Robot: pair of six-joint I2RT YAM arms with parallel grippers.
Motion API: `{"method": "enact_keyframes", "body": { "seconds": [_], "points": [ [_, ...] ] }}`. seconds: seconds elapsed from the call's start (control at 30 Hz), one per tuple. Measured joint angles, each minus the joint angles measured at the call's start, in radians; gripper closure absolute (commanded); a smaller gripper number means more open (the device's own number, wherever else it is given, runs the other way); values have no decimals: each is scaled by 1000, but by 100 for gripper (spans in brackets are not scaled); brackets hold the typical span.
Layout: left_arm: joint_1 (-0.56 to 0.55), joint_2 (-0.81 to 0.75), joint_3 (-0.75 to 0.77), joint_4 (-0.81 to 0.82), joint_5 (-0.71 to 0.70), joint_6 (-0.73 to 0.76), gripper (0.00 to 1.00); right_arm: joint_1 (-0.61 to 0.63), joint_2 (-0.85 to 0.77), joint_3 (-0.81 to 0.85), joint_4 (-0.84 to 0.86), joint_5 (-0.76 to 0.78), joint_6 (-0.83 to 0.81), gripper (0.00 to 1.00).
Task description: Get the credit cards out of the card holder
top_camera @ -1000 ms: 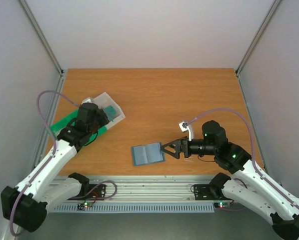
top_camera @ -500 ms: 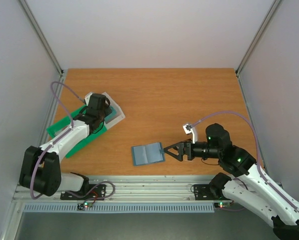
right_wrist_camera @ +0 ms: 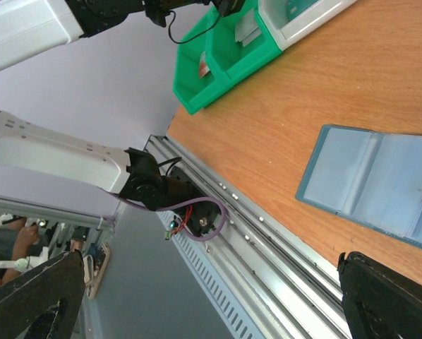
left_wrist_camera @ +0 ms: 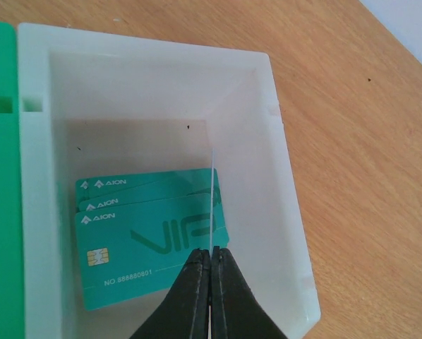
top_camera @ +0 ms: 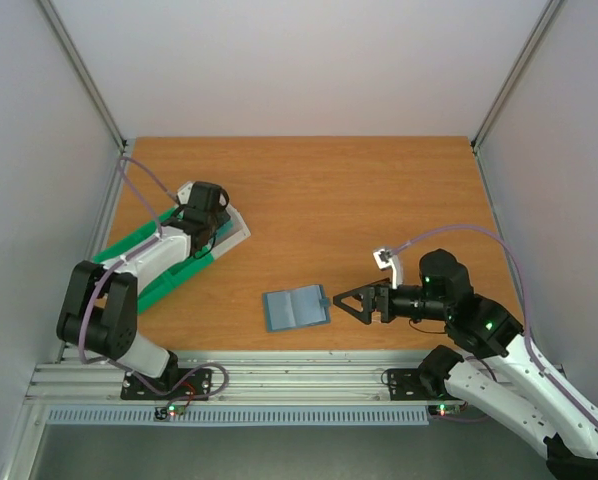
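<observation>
The slate-blue card holder (top_camera: 295,308) lies open and flat near the table's front edge; it also shows in the right wrist view (right_wrist_camera: 377,183), its pockets looking empty. My right gripper (top_camera: 345,300) is open just right of it, apart from it; its wide-spread fingertips (right_wrist_camera: 34,296) frame the right wrist view. My left gripper (top_camera: 207,222) is over the clear box (left_wrist_camera: 285,212). It is shut (left_wrist_camera: 212,256) on a thin whitish credit card (left_wrist_camera: 212,205) seen edge-on, held upright above teal VIP cards (left_wrist_camera: 140,240) lying in the box.
The clear box sits beside a green tray (top_camera: 144,268) at the left of the table, also seen in the right wrist view (right_wrist_camera: 225,63). The table's metal rail (top_camera: 279,380) runs along the front edge, close in front of the card holder.
My left gripper has moved down and farther out over the clear box with the card. My right gripper has drawn back a little to the right from the card holder's edge.
</observation>
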Motion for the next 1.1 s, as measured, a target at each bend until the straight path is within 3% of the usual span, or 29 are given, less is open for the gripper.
{"method": "enact_keyframes", "body": {
  "seconds": [0.63,1.1],
  "points": [
    [0,56,39,-51,32,24,90,0,-14,0,-22,24,12,2],
    [0,18,56,-129,31,65,73,0,3,-4,-23,39,37,2]
  ]
}}
